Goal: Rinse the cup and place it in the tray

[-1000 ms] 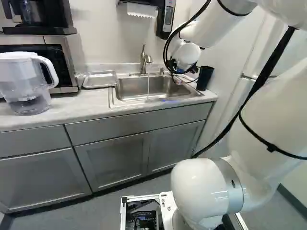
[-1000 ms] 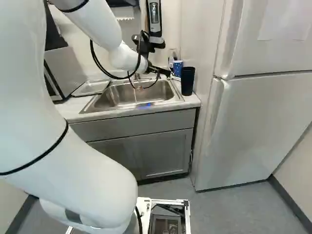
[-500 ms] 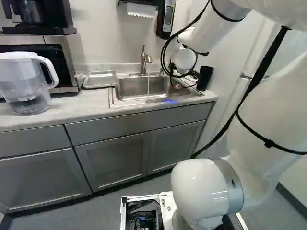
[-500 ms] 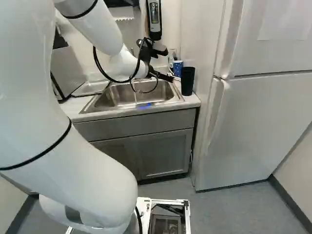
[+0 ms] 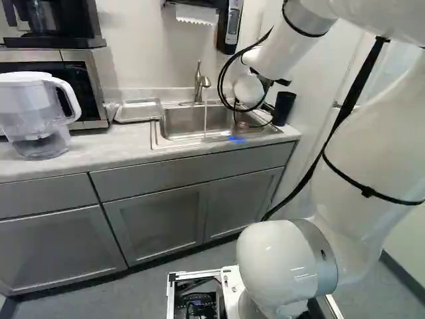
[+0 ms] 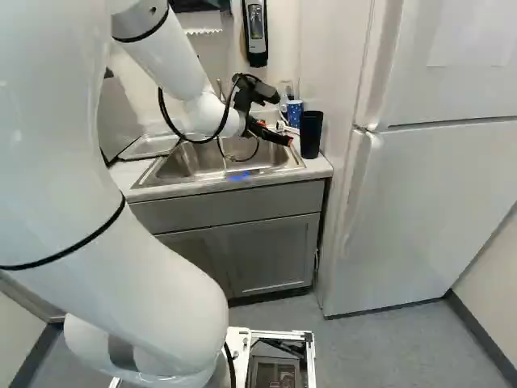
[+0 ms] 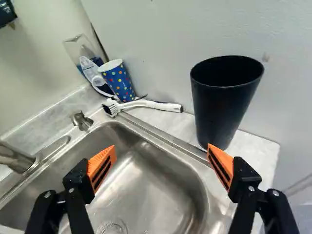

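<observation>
A black two-fingered gripper (image 6: 284, 120), released with its orange pads (image 7: 102, 166) wide apart, faces a stainless-steel sink (image 7: 141, 187) and a tall, black, tapered cup (image 7: 220, 109).

Black cup (image 7: 222, 102), one; dotted blue cup (image 7: 118, 80), one (cups in all, two); tray (image 5: 138, 110), one; sink (image 7: 146, 175), one; faucet (image 5: 198, 83), one; stream of water (image 5: 205, 119), one; brush (image 7: 146, 104), one; pitcher (image 5: 28, 109), one; microwave (image 5: 93, 83), one; coffee maker (image 5: 50, 23), one; refrigerator (image 6: 428, 202), one; cabinet doors (image 5: 159, 222), three; drawer fronts (image 5: 186, 173), two; paper-towel dispenser (image 5: 196, 13), one; soap dispenser (image 5: 230, 26), one; robot arm (image 5: 372, 146), one; gripper (image 6: 284, 120), one, with two fingers (image 7: 78, 183) and two orange pads (image 7: 105, 158)
</observation>
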Robot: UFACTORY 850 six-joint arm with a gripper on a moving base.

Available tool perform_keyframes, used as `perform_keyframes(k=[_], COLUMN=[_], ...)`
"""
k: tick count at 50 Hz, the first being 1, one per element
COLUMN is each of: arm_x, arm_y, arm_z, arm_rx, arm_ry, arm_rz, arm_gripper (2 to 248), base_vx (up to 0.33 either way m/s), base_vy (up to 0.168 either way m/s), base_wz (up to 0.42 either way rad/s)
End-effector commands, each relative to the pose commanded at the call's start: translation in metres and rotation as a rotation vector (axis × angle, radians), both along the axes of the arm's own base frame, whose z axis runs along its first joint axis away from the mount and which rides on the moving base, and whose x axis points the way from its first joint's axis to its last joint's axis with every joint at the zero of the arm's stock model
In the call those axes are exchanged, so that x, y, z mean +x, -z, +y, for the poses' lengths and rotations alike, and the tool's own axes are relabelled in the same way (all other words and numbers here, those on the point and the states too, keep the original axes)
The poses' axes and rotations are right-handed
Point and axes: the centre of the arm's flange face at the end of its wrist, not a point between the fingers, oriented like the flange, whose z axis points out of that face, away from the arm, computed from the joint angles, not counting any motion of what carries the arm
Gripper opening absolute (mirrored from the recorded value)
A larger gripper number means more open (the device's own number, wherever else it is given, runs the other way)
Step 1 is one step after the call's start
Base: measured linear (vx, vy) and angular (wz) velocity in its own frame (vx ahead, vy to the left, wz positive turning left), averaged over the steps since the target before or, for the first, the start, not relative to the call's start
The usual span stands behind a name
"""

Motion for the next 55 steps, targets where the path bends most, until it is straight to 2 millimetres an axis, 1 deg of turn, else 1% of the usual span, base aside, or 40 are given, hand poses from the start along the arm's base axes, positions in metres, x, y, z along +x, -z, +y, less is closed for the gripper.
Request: perform_keyframes(k=[9, 28, 34, 55], arm_x=[0.006, 0.028, 0.031, 0.028], arm_y=[0.009, 0.028, 0.026, 0.019], arm_z=[0.001, 0.007, 0.007, 0.0], arm_rx=[0.003, -0.027, -0.044, -0.118], arm_ry=[0.06, 0.171, 0.196, 0.265], arm_rz=[0.001, 0.001, -0.012, -0.054], arm_gripper=[247, 247, 247, 247], base_vx=[0.0, 0.0, 0.0, 0.0], base_vy=[0.0, 0.0, 0.0, 0.0], base_wz=[0.0, 0.0, 0.0, 0.0])
